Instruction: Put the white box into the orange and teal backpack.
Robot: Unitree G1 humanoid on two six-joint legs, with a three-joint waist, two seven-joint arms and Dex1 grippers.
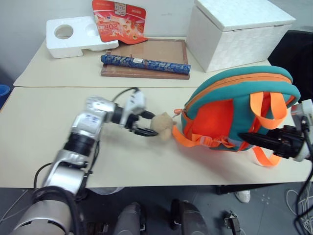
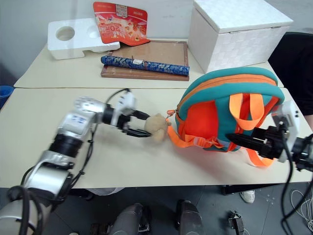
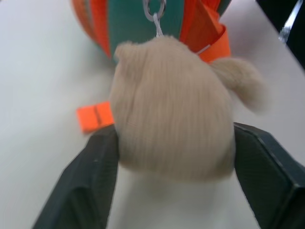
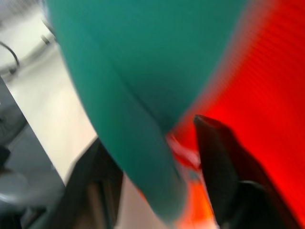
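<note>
Left eye view, centre-left: the left gripper (image 1: 148, 125) has its black fingers spread around the tan plush toy (image 1: 162, 126), flanking it, not squeezing. Right of that, the soft orange and teal fabric backpack (image 1: 230, 110) slumps on the cream table (image 1: 44, 132); floppy, so better taken by its stiff rim. Far right, the right gripper (image 1: 250, 140) is parted at an orange strap (image 1: 264, 115); a white box sits behind the backpack
</note>
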